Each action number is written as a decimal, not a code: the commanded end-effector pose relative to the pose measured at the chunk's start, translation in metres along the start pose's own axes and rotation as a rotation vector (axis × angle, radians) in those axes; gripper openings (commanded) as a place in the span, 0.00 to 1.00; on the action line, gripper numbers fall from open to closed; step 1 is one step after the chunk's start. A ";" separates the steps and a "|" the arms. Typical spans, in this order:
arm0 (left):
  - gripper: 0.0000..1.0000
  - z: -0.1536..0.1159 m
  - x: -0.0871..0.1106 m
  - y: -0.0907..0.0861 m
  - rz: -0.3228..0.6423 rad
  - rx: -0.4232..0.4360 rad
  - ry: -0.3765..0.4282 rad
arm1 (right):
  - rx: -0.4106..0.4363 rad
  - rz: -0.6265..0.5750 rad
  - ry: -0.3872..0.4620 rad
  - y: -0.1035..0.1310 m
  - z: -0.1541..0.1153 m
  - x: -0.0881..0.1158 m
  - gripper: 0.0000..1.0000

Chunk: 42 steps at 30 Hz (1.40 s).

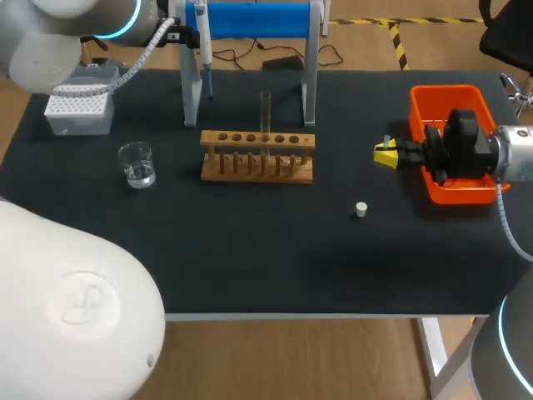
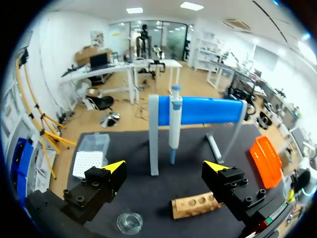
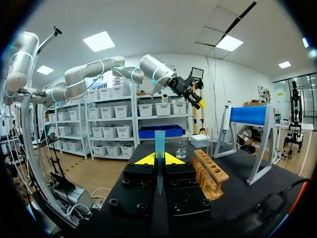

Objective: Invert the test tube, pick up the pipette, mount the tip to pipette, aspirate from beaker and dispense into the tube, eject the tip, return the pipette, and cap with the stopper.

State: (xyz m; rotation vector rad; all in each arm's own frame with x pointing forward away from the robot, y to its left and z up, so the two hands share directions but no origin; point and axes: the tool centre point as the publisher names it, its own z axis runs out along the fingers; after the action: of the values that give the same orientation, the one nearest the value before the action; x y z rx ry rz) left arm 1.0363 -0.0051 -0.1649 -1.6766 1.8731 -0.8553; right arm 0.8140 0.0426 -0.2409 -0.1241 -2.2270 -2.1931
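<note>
Fingers of right gripper (image 3: 159, 158) pinch 1 blue tip (image 3: 159, 143) (left gripper (image 2: 165, 166) gapes, empty).

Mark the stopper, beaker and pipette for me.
stopper (image 1: 361, 209): head view, on its top face.
beaker (image 1: 137, 167): head view, on its glass wall.
pipette (image 2: 175, 124): left wrist view, on its mid body.

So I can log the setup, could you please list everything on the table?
pipette: one, white-blue, hanging on stand
stand: one, blue-grey, rear middle
tip box: one, grey-white, rear left
beaker: one, clear, left of rack
rack: one, wooden, middle
test tube: one, clear, upright in rack
stopper: one, white, front right of rack
bin: one, orange, right side
pipette tip: one, bluish, gripped beside bin
left gripper: one, fingers open, facing pipette
right gripper: one, fingers shut on pipette tip
</note>
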 end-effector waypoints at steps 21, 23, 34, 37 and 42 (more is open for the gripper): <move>1.00 0.070 -0.004 -0.034 0.026 0.137 -0.034 | 0.001 -0.001 -0.003 0.000 0.000 0.001 0.00; 1.00 0.072 -0.002 -0.038 0.029 0.150 -0.031 | 0.001 -0.001 -0.003 0.000 0.000 0.001 0.00; 1.00 0.066 0.027 -0.045 0.032 0.194 -0.050 | 0.001 -0.001 -0.003 0.000 0.000 0.001 0.00; 1.00 0.070 0.032 -0.046 0.029 0.185 -0.057 | 0.001 -0.001 -0.003 0.000 0.000 0.001 0.00; 1.00 0.076 0.041 -0.053 0.023 0.190 -0.057 | 0.001 -0.001 -0.003 0.000 0.000 0.001 0.00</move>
State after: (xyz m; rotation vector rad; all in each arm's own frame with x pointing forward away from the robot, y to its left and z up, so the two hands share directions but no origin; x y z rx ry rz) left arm 1.1148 -0.0507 -0.1757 -1.5396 1.7184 -0.9495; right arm 0.8138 0.0426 -0.2407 -0.1244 -2.2272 -2.1930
